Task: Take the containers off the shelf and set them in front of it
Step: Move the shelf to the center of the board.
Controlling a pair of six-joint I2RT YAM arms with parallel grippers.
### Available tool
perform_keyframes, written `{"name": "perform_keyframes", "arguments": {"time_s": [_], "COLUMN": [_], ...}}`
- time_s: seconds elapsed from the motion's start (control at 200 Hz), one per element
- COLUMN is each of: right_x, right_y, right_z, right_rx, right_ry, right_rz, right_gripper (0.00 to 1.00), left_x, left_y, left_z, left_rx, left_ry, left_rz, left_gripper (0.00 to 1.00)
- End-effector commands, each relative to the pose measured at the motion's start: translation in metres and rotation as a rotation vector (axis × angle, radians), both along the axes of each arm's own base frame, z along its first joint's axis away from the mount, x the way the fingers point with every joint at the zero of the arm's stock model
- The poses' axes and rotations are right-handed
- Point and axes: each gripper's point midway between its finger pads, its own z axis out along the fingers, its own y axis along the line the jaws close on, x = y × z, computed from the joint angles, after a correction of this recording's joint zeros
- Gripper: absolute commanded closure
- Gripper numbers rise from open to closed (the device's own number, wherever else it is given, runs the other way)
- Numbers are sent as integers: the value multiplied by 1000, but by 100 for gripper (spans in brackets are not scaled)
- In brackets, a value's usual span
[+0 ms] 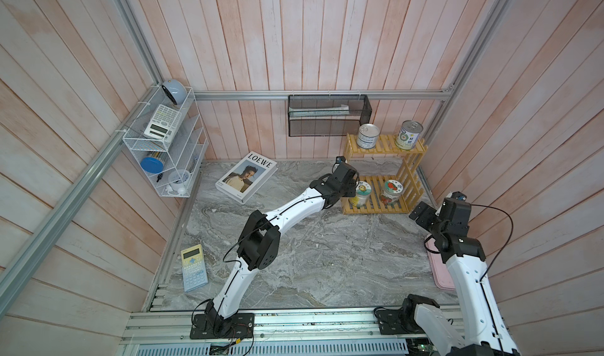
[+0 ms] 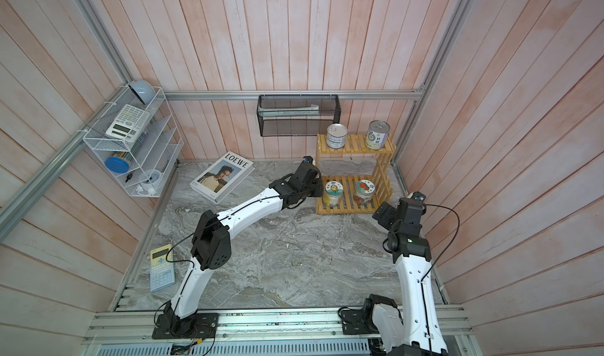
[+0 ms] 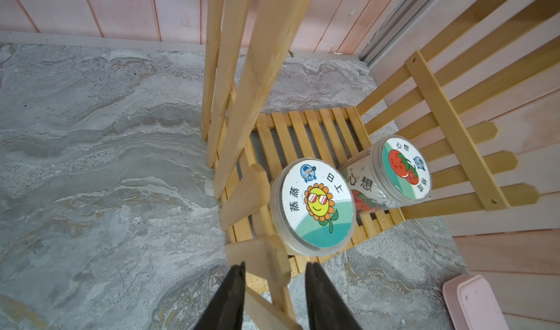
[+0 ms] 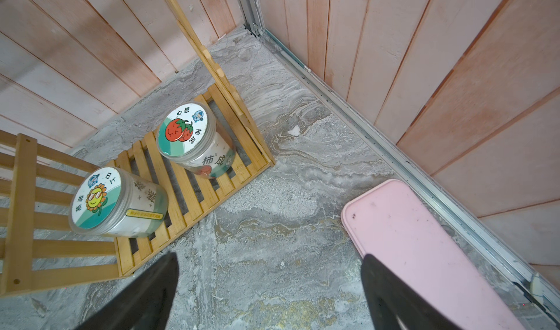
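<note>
Left hand (image 3: 276, 264): open only a slim gap, gripping nothing, straddling a slat end at the side of the shelf (image 3: 303, 125); contact with the wood cannot be told. Just ahead of that hand, on the lower tier: flower jar (image 3: 313, 205), upright; beyond it, near but apart, tomato jar (image 3: 406, 169), upright. Well above that hand, on the top tier: left can (image 1: 368, 136) and right can (image 1: 410, 135), upright, apart. Right hand (image 4: 269, 255): spread wide, holds nothing, hovers over bare bench (image 4: 288, 222) by the shelf's front corner, tomato jar ahead, pink tray (image 4: 424, 237) just beside it.
</note>
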Motion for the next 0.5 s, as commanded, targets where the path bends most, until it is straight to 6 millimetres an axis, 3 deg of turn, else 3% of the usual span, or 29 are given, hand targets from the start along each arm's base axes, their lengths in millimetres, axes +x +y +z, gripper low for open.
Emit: {"name": "perform_keyframes", "arguments": {"time_s": [0.0,0.495], "right_x": [0,0], "right_y": [2,1], "right_z": [-5,-7], "right_rx": [23,31], "right_ry": [8,8], "right_rz": [0,-2], "right_gripper": [2,2], "left_x": [7,8], "left_y": [7,29], "left_z": [-23,-20], "left_rx": [50,112], "left_ry": [31,12], "left_rz": [29,102], "left_gripper": [70,96]}}
